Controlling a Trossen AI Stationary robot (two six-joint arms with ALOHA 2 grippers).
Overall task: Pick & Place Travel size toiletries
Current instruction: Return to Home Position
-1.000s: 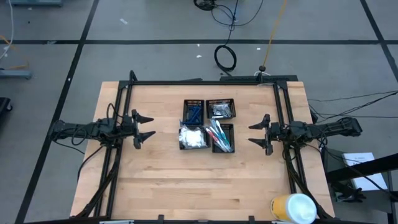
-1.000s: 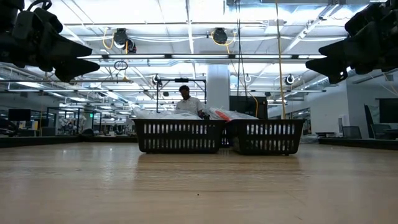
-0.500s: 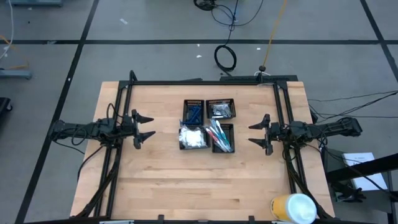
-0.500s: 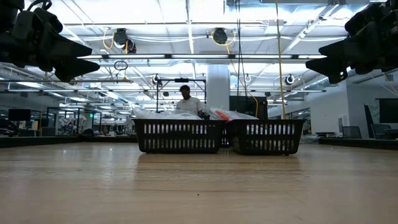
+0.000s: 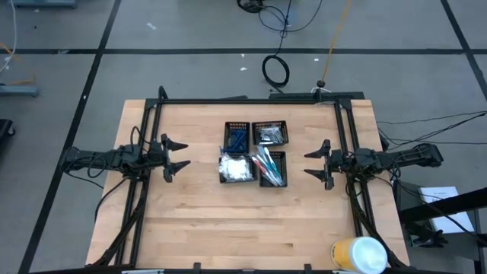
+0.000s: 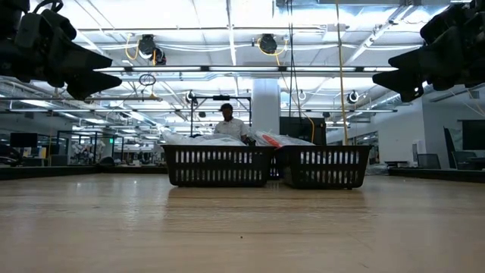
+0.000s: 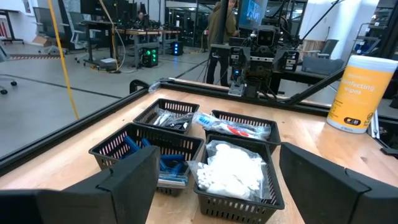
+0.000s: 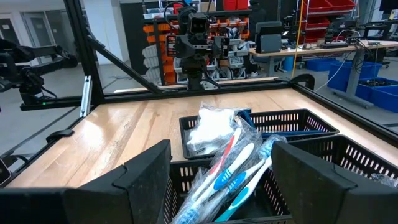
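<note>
No movement since a second ago. Parked at opposite sides of the table [image 5: 190,221]: left gripper [image 5: 183,154] and right gripper [image 5: 307,164], jaws spread wide, empty. Sorted into four black mesh trays [image 5: 237,124] mid-table: travel size toiletries [image 5: 237,169].

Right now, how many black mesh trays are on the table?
4, in a two-by-two block seen from above: upper-left tray holds blue razors, upper-right tray silvery pieces, lower-left tray white packets, lower-right tray toothbrushes.
</note>
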